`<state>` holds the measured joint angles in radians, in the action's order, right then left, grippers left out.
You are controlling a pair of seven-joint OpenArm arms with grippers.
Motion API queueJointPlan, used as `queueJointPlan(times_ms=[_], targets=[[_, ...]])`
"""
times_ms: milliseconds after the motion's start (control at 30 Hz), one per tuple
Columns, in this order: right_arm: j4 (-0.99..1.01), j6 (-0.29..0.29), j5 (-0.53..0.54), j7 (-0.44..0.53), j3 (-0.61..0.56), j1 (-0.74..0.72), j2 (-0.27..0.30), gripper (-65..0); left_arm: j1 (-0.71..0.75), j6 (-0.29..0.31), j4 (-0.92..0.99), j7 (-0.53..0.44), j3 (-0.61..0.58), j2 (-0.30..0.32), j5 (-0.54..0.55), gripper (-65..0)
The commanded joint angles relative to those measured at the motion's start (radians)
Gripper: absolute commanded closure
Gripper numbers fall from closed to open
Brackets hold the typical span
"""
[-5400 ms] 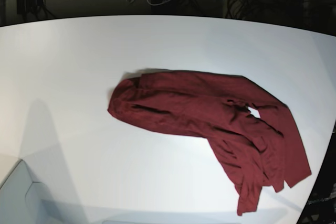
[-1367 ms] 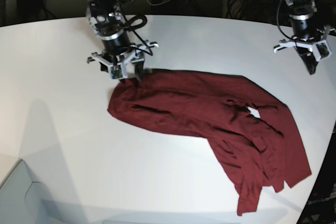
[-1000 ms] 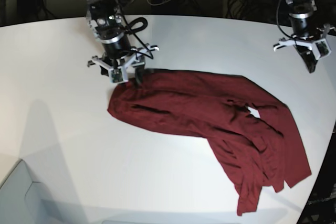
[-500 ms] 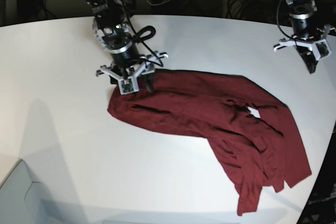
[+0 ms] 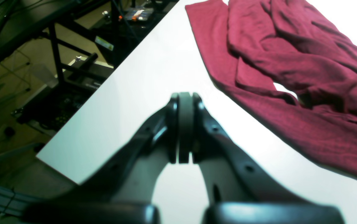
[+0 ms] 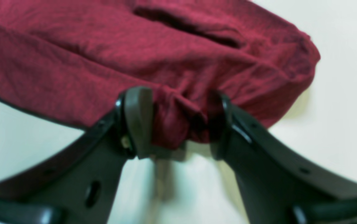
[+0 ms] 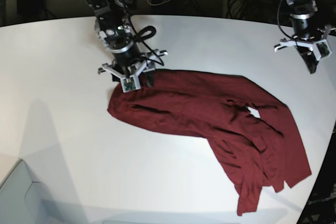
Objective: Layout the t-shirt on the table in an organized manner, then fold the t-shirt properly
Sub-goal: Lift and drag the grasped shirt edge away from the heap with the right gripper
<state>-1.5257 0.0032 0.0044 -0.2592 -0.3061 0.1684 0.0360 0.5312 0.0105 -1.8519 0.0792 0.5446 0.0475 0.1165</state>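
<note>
The t-shirt (image 7: 210, 124) lies crumpled on the white surface (image 7: 63, 77), bunched from its far left end down to a trailing end by the surface's near right edge. The right claw (image 6: 178, 124) stands at that far left end, jaws apart with a fold of cloth between them. The left claw (image 5: 184, 127), jaws pressed together and empty, hangs over bare surface beyond the t-shirt's right side, apart from the cloth.

The t-shirt (image 7: 210, 119) is matt, wrinkly maroon cloth with a fine knit grain. The worktop (image 7: 63, 103) is smooth, white, faintly glossy. The right claw (image 6: 178, 124) looks like dark matt plastic.
</note>
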Motion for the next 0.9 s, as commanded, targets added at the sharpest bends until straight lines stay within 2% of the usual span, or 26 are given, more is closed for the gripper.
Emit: queueJointPlan(times_ms=[0,100,167,233,300,667,867], targets=[[-0.019,0.002,0.001,0.028,0.002,-0.01,-0.003,-29.1,-0.001,-0.005,-0.015,-0.028,0.007,0.009,-0.005,-0.5],[-0.019,0.002,0.001,0.024,-0.002,-0.01,0.0,-28.5,-0.001,-0.005,-0.015,-0.028,0.007,0.009,-0.005,-0.5],[-0.019,0.002,-0.001,0.024,0.0,-0.007,0.0,-24.4,-0.001,-0.005,-0.015,-0.028,0.007,0.009,-0.005,-0.5],[-0.019,0.002,-0.002,0.022,0.0,0.0,0.0,-14.4,-0.001,-0.005,-0.015,-0.028,0.007,0.009,-0.005,-0.5],[-0.019,0.002,-0.002,0.021,0.0,0.007,0.002,-0.2,-0.001,-0.005,-0.015,-0.028,0.007,0.009,-0.004,-0.4],[-0.25,0.002,-0.004,0.027,-0.008,0.217,0.051,0.0,-0.044,-0.008,-0.016,-0.028,0.009,0.002,0.004,-0.4],[-0.247,0.002,-0.004,0.025,-0.005,0.248,0.051,0.0,-0.101,-0.008,0.002,-0.026,0.009,0.002,-0.005,-0.5]])
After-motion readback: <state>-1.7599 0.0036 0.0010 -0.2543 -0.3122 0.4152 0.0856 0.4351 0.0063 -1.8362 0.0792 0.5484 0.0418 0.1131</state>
